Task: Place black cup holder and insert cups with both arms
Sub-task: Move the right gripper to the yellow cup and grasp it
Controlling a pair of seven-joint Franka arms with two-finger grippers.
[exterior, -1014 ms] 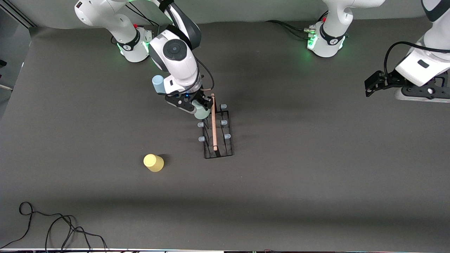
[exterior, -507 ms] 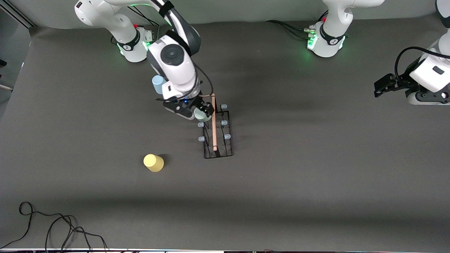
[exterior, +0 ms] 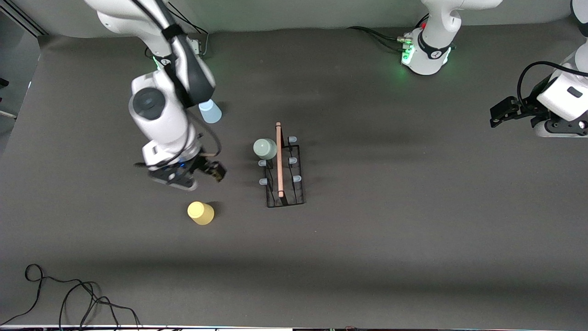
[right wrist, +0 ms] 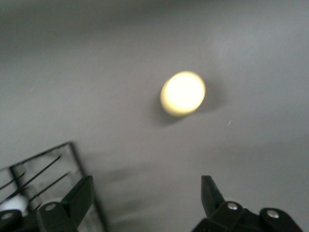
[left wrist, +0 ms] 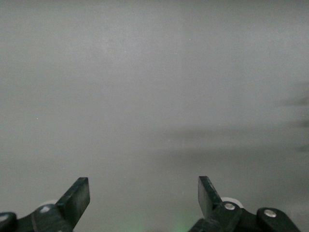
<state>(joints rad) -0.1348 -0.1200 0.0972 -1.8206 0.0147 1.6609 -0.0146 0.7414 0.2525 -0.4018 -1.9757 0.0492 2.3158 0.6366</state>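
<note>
The black cup holder (exterior: 285,184) stands mid-table, its wooden rod handle (exterior: 279,158) on top. The pale green cup (exterior: 265,148) sits upside down on one of its pegs, at the end nearer the robots' bases. The light blue cup (exterior: 210,111) stands on the table near the right arm's base. The yellow cup (exterior: 200,213) stands upside down nearer the front camera and also shows in the right wrist view (right wrist: 183,93). My right gripper (exterior: 215,171) (right wrist: 145,193) is open and empty, over the table between the yellow cup and the holder (right wrist: 43,176). My left gripper (exterior: 497,116) (left wrist: 144,193) is open and empty, waiting at the left arm's end.
A black cable (exterior: 69,294) lies coiled at the table's front corner on the right arm's end. The arms' round bases (exterior: 425,50) with green lights stand along the table edge farthest from the front camera.
My right gripper let go of the pale green cup on a peg, opened and swung away from the holder toward the yellow cup. The left arm drew back a little toward its end.
</note>
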